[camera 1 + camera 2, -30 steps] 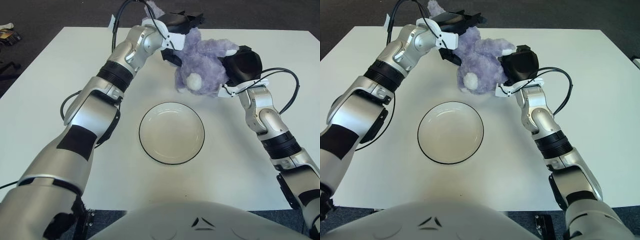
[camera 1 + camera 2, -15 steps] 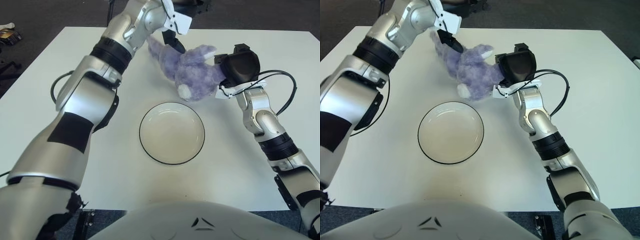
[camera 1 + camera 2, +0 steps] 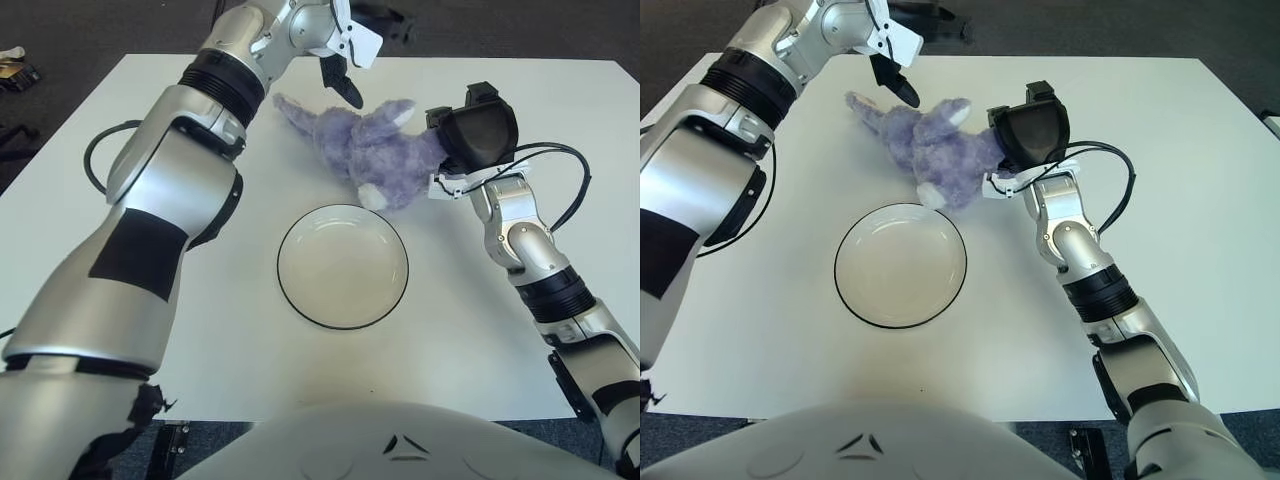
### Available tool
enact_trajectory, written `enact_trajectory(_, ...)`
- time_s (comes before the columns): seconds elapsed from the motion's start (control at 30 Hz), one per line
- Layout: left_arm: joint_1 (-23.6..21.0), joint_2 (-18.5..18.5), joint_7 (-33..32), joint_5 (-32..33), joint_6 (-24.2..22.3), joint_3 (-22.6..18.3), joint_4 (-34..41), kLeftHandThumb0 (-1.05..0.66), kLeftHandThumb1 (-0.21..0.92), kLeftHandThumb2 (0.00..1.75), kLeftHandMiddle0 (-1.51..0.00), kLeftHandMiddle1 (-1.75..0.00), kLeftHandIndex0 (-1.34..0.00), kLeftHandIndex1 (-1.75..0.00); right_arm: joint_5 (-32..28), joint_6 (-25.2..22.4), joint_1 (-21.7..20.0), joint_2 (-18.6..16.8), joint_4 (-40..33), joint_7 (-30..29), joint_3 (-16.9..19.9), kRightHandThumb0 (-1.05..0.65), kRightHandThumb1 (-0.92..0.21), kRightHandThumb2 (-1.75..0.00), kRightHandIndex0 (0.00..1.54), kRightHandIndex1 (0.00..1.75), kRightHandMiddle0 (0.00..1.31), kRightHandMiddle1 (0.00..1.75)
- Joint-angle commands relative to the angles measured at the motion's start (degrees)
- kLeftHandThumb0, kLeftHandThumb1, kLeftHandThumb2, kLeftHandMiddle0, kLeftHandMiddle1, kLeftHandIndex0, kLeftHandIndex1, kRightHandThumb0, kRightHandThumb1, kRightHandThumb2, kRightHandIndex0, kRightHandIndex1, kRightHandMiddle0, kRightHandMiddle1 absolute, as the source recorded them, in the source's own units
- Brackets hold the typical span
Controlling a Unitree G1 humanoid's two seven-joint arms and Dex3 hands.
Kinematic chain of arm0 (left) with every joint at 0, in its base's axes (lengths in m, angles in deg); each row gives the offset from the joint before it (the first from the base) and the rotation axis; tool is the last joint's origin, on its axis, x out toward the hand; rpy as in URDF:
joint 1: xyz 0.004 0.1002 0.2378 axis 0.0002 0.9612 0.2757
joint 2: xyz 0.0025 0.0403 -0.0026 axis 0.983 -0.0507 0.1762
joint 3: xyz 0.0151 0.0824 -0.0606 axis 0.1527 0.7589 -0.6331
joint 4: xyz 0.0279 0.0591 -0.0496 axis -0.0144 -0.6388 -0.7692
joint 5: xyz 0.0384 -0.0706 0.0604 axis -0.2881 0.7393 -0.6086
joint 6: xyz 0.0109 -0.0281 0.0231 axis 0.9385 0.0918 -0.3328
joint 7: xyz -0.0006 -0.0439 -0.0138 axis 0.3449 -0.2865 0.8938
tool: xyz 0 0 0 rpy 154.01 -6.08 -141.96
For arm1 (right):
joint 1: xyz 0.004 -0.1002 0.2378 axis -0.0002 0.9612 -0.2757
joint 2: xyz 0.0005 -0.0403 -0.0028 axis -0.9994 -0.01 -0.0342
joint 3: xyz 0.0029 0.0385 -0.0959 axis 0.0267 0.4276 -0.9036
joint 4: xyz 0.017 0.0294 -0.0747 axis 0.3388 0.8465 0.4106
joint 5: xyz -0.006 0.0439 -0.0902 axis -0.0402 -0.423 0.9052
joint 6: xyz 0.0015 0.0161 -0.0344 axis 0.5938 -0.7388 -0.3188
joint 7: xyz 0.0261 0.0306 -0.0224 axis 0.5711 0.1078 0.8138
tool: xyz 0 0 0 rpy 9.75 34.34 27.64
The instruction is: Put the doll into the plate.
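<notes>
While at table (image 3: 120,200), beyond plate (image 3: 343,266) | doll (image 3: 370,152) soft, light, floppy; take by torso | right hand (image 3: 470,135) against doll, fingers' state not discernible | left hand (image 3: 345,40) above, released.

The left hand (image 3: 352,50) runs off the picture's top edge, so its far fingers are not fully seen, but the hand is open. The right hand (image 3: 478,135) shows only its dark back; its fingers lie behind it, pressed into the doll (image 3: 372,152), and the doll's side nearest that hand is hidden, so any grasp is unclear.
</notes>
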Motion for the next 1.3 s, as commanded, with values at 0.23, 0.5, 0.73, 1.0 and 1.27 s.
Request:
enact_trajectory(0.23, -3.2, -0.3, 1.1, -1.6, 5.0, 2.0, -3.6, -0.7, 0.46, 0.74, -0.19, -0.83, 0.0, -0.86, 1.8, 0.2, 1.3, 0.6, -2.1, 0.0, 0.2, 0.37, -0.76, -0.57, 0.47, 1.52, 1.02, 1.75)
enact_trajectory(0.5, -4.3, -0.8, 3.4, -2.3, 8.2, 3.5, -7.0, -0.43, 0.28, 1.01, -0.12, -1.11, 0.0, -1.04, 1.6, 0.5, 1.7, 0.7, -3.3, 0.8, 0.4, 0.38, -0.68, -0.7, 0.49, 1.54, 1.01, 1.75)
enact_trajectory(0.73, -5.4, -1.2, 6.0, -3.2, 8.0, 4.4, -9.8, -0.43, 0.28, 1.01, -0.11, -1.17, 0.0, -0.96, 0.9, 0.8, 2.1, 0.6, -4.1, 1.5, 0.9, 0.38, -0.68, -0.7, 0.48, 1.55, 1.02, 1.75)
enact_trajectory(1.0, -4.3, -0.5, 3.5, -5.7, 10.4, 6.2, -10.6, -0.79, 0.57, 0.64, -0.1, -1.09, 0.0, -0.73, 0.8, 1.0, 2.3, 0.5, -4.1, 0.2, 1.4, 0.38, -0.65, -0.75, 0.49, 1.56, 1.02, 1.75)
enact_trajectory(1.27, -3.3, -0.9, 1.2, -8.2, 10.4, 8.1, -12.2, -0.8, 0.58, 0.61, -0.06, -1.17, 0.0, -0.74, 1.6, 1.8, 2.5, 1.1, -3.9, -1.8, 1.7, 0.4, -0.58, -0.85, 0.52, 1.57, 1.0, 1.75)
